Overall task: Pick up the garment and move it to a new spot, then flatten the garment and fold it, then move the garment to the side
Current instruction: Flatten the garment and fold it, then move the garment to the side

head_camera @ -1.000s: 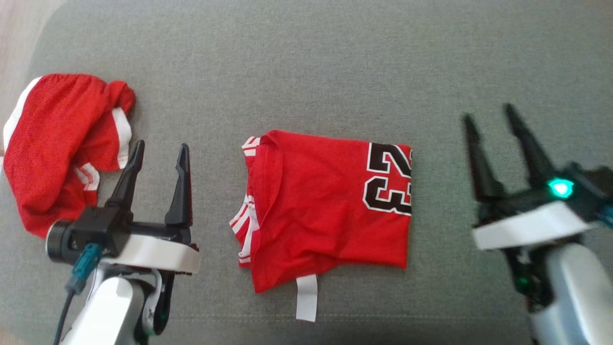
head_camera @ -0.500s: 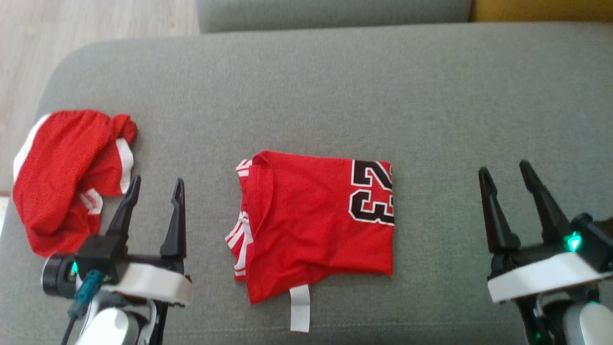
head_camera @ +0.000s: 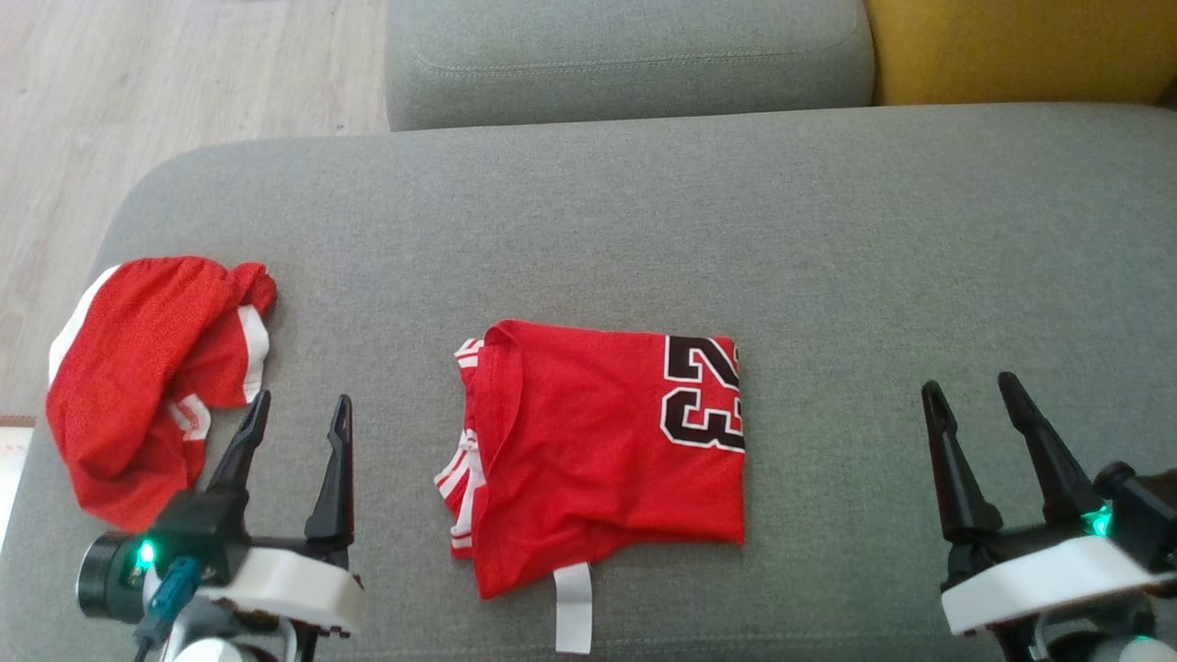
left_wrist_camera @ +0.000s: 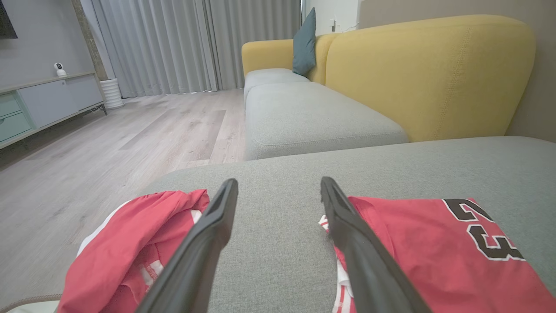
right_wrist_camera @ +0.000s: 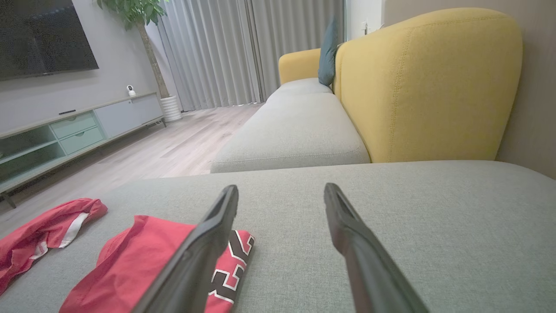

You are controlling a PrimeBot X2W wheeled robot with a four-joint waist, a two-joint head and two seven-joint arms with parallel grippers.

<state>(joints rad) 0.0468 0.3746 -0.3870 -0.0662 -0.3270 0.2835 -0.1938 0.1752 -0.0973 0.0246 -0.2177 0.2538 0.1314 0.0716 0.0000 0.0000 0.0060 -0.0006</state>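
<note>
A: Where's the jersey [head_camera: 598,450]?
B: Folded flat mid-seat [head_camera: 644,230], its 23 toward 3 o'clock, collar toward 9.
A: The claws?
B: Left gripper [head_camera: 302,398] at 8 o'clock, between the shorts [head_camera: 147,377] and the jersey. Right gripper [head_camera: 968,382] at 4, well apart from it. Both are spread wide, pinching nothing.
A: And around?
B: Grey seat, with the crumpled shorts at 9 near its edge. Yellow backrest [head_camera: 1011,46] at 1, wood floor [head_camera: 184,74] at 11, grey curtains [left_wrist_camera: 173,43] beyond.

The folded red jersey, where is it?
In the head view the jersey lies mid-cushion on the grey sofa, between the left pincer and right pincer, with a crumpled red garment farther left.
</note>
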